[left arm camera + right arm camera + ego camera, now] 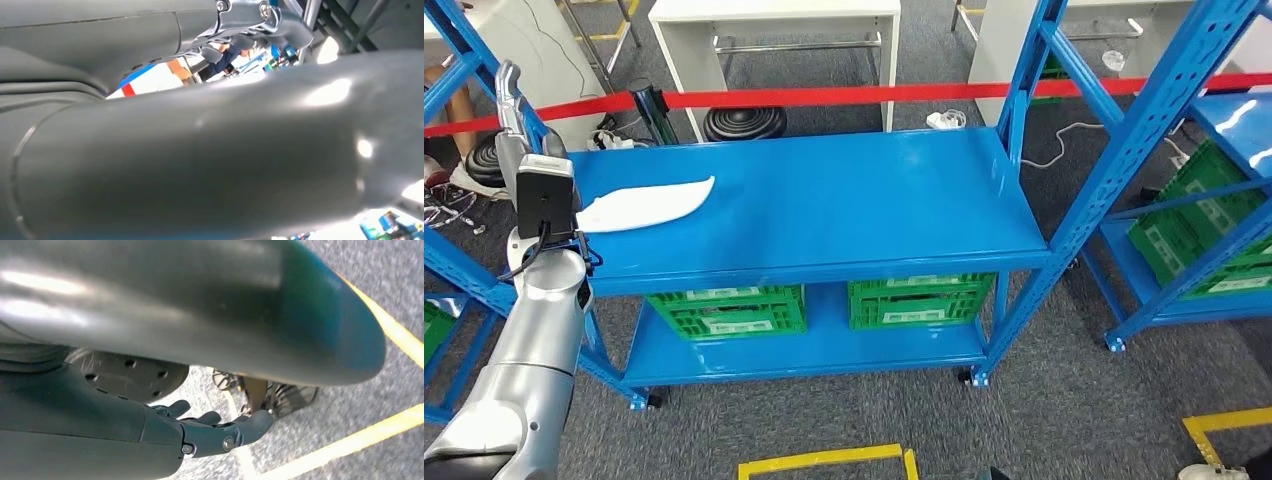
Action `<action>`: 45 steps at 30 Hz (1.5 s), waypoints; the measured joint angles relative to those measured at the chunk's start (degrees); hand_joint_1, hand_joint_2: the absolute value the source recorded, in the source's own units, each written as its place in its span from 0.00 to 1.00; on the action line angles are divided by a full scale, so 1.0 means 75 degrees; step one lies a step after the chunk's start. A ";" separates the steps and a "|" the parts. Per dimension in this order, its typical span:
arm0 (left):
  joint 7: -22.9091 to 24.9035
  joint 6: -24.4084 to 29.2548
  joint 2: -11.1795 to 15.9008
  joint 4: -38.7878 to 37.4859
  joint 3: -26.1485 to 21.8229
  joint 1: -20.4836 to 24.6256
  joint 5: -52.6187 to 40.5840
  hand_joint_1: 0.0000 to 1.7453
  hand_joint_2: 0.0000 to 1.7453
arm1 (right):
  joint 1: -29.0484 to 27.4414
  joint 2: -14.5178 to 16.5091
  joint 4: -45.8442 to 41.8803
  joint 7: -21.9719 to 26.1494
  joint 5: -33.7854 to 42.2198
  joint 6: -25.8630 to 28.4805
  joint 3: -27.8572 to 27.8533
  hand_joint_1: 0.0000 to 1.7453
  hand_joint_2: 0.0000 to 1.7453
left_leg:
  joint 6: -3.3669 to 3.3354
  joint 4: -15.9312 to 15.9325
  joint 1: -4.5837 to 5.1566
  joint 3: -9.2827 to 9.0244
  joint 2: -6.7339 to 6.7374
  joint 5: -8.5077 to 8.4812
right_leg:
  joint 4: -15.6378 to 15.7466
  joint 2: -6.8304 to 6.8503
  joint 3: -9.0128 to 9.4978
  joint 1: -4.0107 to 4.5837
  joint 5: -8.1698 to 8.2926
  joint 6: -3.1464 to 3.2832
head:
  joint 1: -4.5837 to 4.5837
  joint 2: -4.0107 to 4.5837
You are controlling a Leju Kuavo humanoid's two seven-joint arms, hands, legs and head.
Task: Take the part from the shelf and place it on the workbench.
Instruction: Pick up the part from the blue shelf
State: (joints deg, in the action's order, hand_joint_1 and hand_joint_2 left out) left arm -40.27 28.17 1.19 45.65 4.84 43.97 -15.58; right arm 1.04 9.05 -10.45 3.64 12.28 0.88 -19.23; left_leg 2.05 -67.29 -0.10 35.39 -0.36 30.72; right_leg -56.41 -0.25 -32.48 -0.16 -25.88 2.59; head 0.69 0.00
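We are raising our left hand [512, 105] beside the white part [646, 205] lying at the shelf [824, 215] top's left end (its grip we cannot tell), risking shoving it off, while our right hand [220, 430] is hanging empty, fingers loosely apart.

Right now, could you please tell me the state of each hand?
Left hand: raised beside the white part, not holding it; open or closed cannot be told.
Right hand: open, holding nothing.

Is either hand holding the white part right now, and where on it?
Neither visibly. The white part lies on the shelf; the left hand is raised beside it, and the right hand hangs empty.
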 joint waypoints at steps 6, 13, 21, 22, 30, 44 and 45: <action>0.0009 -0.0079 -0.0004 -0.0040 0.0034 -0.0071 -0.0083 0.00 0.00 | -0.0012 -0.0001 0.0001 0.0098 -0.0060 -0.0070 0.0000 0.00 0.00 | 0.0040 0.0477 -0.0053 0.0463 0.0017 -0.0608 | -0.0016 -0.0028 0.0497 -0.0022 -0.0447 -0.0074 | -0.0003 0.0000; 0.0002 -0.0402 -0.0012 0.0037 0.0052 -0.0034 -0.0412 0.00 0.00 | 0.0040 -0.0001 0.0003 0.0055 -0.0148 -0.0141 0.0006 0.00 0.00 | -0.0294 0.1335 -0.0032 0.0044 0.0024 -0.1001 | -0.0224 -0.0009 0.0644 -0.0018 -0.0917 -0.0399 | -0.0001 0.0000; 0.0008 -0.1126 -0.0026 -0.0023 0.0408 -0.0158 -0.0934 0.00 0.00 | 0.0031 -0.0002 0.0003 0.0001 -0.0204 -0.0112 0.0012 0.00 0.00 | -0.0350 0.1327 -0.0022 -0.0392 -0.0015 -0.0578 | -0.1324 0.0004 -0.0793 -0.0020 -0.0296 -0.0410 | 0.0038 0.0000; 0.0008 -0.1137 -0.0019 -0.0042 0.0493 -0.0166 -0.1024 0.00 0.00 | 0.0031 -0.0004 0.0005 -0.0012 -0.0212 -0.0109 0.0012 0.00 0.00 | -0.0320 0.1319 -0.0008 -0.0452 -0.0020 -0.0516 | -0.0809 0.0005 -0.0622 0.0001 -0.0001 -0.0361 | 0.0035 0.0000; 0.0075 -0.1336 0.0098 -0.0375 0.1033 -0.0264 -0.1554 0.00 1.00 | 0.0034 0.0002 0.0012 -0.0225 -0.0249 0.0004 0.0012 0.00 0.00 | -0.0227 0.1380 0.0036 -0.0553 -0.0001 -0.0412 | -0.0179 -0.0036 -0.0344 0.0035 0.0084 -0.0241 | -0.0001 0.0000; 0.0244 -0.2600 0.0119 -0.0814 0.1365 -0.0813 -0.1340 0.00 1.00 | 0.0014 0.0158 0.0012 -0.0686 -0.0224 0.0163 0.0012 0.00 0.00 | -0.0154 0.1430 0.0035 -0.0590 0.0002 -0.0425 | -0.0181 -0.0034 -0.0326 0.0031 0.0065 -0.0190 | 0.0002 0.0000; 0.0261 -0.2678 0.0106 -0.0816 0.1378 -0.0891 -0.1307 0.00 1.00 | 0.0011 0.0184 0.0012 -0.0678 -0.0194 0.0171 0.0012 0.00 0.00 | -0.0154 0.1429 0.0035 -0.0590 0.0002 -0.0424 | -0.0181 -0.0034 -0.0326 0.0030 0.0065 -0.0191 | 0.0002 0.0000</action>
State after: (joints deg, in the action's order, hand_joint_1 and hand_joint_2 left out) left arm -38.31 8.09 1.98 39.53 15.17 37.29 -25.39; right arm 1.12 10.43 -10.36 -1.44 10.83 2.16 -19.15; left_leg 0.90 -56.57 0.16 30.97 -0.34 27.54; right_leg -57.77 -0.51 -34.92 0.06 -25.39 1.16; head 0.70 0.00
